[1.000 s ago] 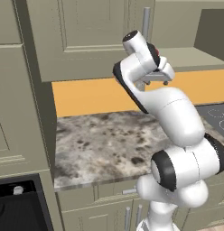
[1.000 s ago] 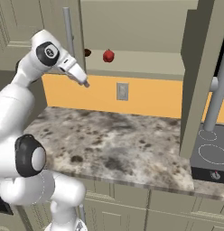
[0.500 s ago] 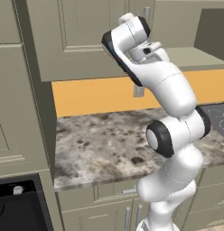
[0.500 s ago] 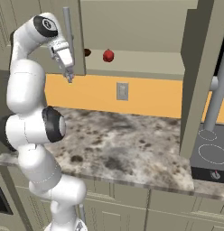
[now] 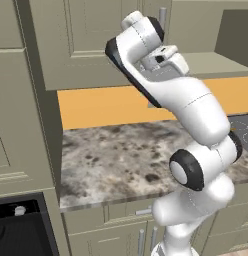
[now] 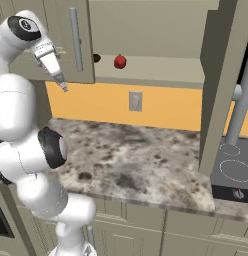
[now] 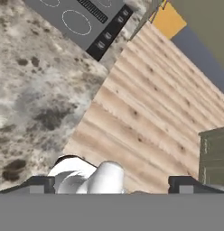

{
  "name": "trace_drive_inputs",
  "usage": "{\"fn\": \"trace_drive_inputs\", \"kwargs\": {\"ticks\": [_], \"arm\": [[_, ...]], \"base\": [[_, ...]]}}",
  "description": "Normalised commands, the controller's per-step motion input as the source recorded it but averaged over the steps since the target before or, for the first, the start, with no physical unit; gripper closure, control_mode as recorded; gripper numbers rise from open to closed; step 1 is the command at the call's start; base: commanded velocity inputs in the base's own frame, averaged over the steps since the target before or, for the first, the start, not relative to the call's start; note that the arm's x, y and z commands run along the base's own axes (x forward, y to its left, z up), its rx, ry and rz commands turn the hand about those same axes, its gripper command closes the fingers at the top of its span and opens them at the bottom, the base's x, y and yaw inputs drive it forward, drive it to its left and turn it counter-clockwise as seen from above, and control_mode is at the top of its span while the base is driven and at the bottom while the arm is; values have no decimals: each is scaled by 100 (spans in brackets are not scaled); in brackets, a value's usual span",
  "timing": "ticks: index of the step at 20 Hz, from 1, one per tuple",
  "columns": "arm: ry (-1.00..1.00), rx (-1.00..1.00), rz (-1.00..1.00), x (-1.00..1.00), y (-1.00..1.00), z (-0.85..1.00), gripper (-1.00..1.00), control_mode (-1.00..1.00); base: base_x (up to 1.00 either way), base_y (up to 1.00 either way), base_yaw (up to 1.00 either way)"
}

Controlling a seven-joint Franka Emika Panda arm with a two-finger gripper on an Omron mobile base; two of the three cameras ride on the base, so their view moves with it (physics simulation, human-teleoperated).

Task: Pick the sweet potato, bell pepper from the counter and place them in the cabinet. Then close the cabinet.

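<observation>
The red bell pepper (image 6: 119, 61) rests on the bottom shelf of the open cabinet (image 6: 161, 69). The dark brown sweet potato (image 6: 96, 58) lies to its left, partly hidden behind the left door's edge. My gripper (image 6: 59, 81) hangs in front of that left door (image 6: 71, 40), left of both items and pointing down. Its fingertips (image 7: 39, 182) stand wide apart in the hand view, so the gripper (image 7: 111, 185) is open with nothing between them. The marble counter (image 6: 146, 160) lies below. In the left base view the raised arm and hand (image 5: 166, 54) cover only the left edge of the cabinet opening.
The cabinet's right door (image 6: 221, 75) swings out over the counter's right end. A black stove (image 6: 233, 172) sits beside it. A wall outlet (image 6: 135, 101) is on the orange backsplash. The hand view looks down on counter (image 7: 32, 81), stove (image 7: 82, 20) and wooden floor (image 7: 145, 103).
The hand has drawn leftward, away from the shelf opening and across the left door, while the arm's links swung round. The jaws stayed wide. Pepper and sweet potato have not moved.
</observation>
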Motion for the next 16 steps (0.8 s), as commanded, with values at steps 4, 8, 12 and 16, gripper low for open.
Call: {"fn": "trace_drive_inputs", "kwargs": {"ticks": [4, 8, 12, 16], "arm": [[-85, -16, 47, -67, -73, -93, -100, -100], [-66, -11, 45, -98, -94, -100, -100, -100], [-70, 7, 38, -82, -87, -38, -100, -100], [-43, 22, 40, -91, -83, 22, -100, -100]], "base": [[0, 0, 0], [0, 0, 0], [0, 0, 0], [0, 0, 0]]}}
